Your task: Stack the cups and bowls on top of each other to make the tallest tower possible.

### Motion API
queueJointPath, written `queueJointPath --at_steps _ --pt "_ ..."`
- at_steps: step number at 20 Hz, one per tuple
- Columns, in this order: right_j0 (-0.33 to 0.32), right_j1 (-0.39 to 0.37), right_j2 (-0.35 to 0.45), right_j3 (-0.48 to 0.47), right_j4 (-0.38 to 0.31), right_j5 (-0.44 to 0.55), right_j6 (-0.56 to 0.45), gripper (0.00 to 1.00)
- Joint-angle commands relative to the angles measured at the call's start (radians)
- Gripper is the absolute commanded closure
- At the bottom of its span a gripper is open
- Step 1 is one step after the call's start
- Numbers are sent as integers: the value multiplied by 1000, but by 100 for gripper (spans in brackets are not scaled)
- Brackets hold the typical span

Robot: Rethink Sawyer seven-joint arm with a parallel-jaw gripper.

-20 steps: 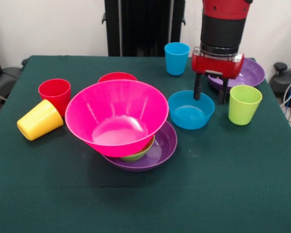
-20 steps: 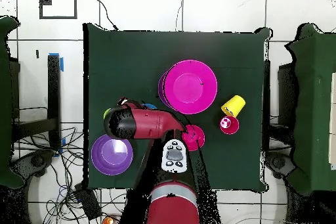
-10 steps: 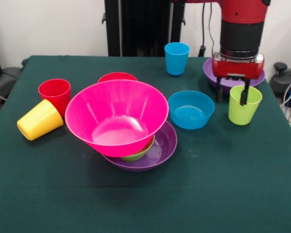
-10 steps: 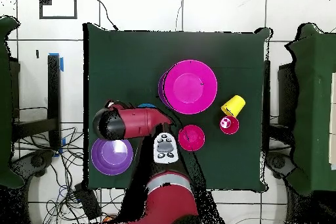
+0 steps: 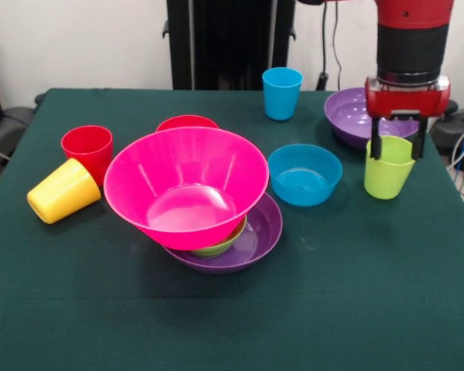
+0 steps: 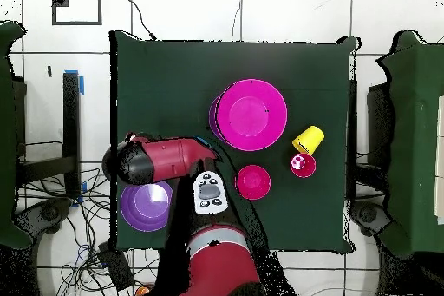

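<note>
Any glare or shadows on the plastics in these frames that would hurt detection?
Front view: soft highlights inside the pink bowl and blue bowl, and faint shadows beneath them on the green cloth. Overhead view: the purple bowl has a washed-out bright centre, and the arm hides the lime green cup.

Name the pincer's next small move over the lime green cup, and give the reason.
Probably lower a little, then close. The pincer is open, its fingers straddling the rim of the upright lime green cup on either side. A deeper hold on the tapered wall should grip more securely before lifting it toward the tower.
</note>
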Motion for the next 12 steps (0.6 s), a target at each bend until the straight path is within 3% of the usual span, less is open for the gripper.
queueJointPath --at_steps 1,7,12 --pt "-7 12 108 -6 -101 115 -111 0" --pt "8 58 87 56 -174 13 -72 0" --pt "-7 85 120 40 -180 71 -79 0"
